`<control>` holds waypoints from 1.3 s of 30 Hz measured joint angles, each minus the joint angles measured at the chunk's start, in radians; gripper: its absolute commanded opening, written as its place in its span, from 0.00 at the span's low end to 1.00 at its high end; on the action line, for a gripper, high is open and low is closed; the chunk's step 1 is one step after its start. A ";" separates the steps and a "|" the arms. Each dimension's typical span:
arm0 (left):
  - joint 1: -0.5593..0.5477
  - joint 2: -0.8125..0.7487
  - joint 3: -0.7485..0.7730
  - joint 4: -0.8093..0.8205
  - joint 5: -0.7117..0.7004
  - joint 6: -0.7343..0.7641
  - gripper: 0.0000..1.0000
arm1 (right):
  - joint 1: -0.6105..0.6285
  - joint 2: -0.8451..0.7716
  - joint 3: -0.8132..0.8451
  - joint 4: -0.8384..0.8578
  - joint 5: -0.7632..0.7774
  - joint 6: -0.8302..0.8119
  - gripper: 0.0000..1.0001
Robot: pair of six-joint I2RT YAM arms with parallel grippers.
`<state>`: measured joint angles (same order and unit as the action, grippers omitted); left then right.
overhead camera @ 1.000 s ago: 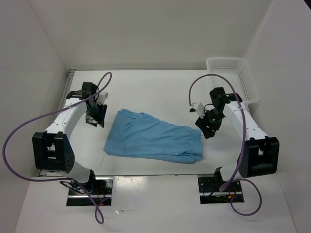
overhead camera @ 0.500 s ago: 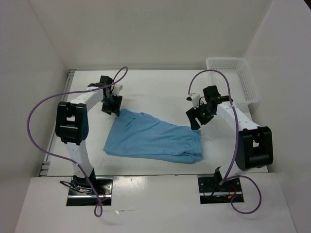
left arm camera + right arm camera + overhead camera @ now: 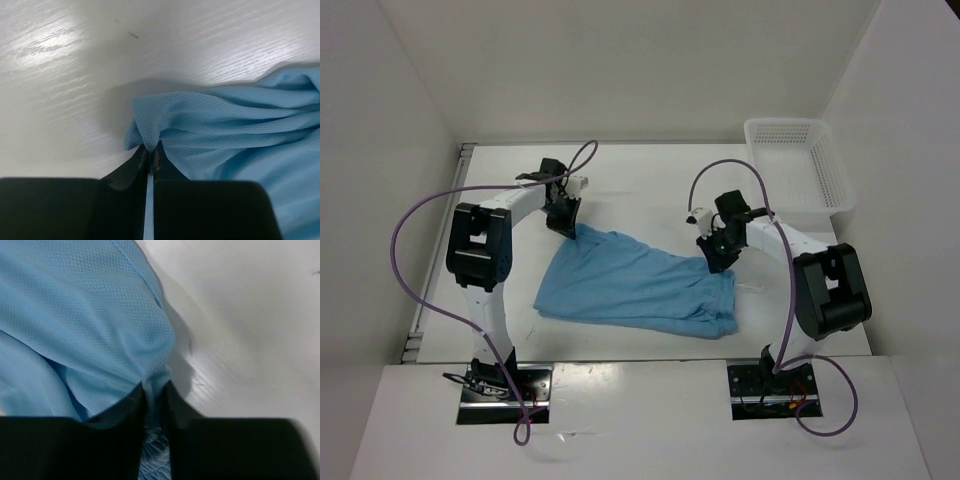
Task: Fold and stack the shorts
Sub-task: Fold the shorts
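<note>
Your shorts (image 3: 635,285) lie spread mid-frame in the top view, their long axis running from upper left to lower right. Your left gripper (image 3: 567,222) is pinched tight on the upper-left corner. Your right gripper (image 3: 717,258) is clamped on the upper edge near the right end. Both holds sit on that upper edge, so the fold probably goes toward the frame's bottom, over the free lower edge.
</note>
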<state>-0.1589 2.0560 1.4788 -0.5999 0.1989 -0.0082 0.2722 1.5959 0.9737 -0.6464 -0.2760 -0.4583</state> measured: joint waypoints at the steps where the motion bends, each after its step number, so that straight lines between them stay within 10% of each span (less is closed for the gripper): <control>1: 0.000 0.000 0.001 0.000 0.005 0.001 0.00 | 0.000 0.005 0.000 0.009 0.009 0.002 0.03; 12: 0.159 0.065 0.153 0.001 -0.039 0.002 0.00 | 0.000 0.187 0.295 0.135 0.105 0.130 0.00; 14: 0.192 0.065 0.179 0.003 -0.046 0.001 0.02 | 0.003 0.227 0.377 0.183 0.104 0.138 0.22; 16: 0.199 0.065 0.198 0.011 -0.051 0.003 0.14 | 0.005 0.261 0.436 0.212 0.109 0.147 0.77; 19: 0.188 0.065 0.209 0.019 -0.070 0.002 0.36 | 0.005 0.287 0.467 0.226 0.138 0.137 0.95; 24: 0.175 0.069 0.209 0.028 -0.099 0.005 0.50 | 0.004 0.293 0.469 0.227 0.184 0.145 0.95; 32: 0.174 -0.031 0.121 0.017 -0.135 0.005 0.53 | -0.015 0.198 0.397 0.211 0.158 0.214 0.47; 39: 0.174 -0.307 -0.113 -0.074 -0.130 0.005 0.47 | -0.029 0.112 0.258 0.187 0.077 0.279 0.63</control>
<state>0.0154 1.7485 1.3655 -0.6743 0.0689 -0.0032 0.2432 1.7081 1.2316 -0.4595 -0.1993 -0.1791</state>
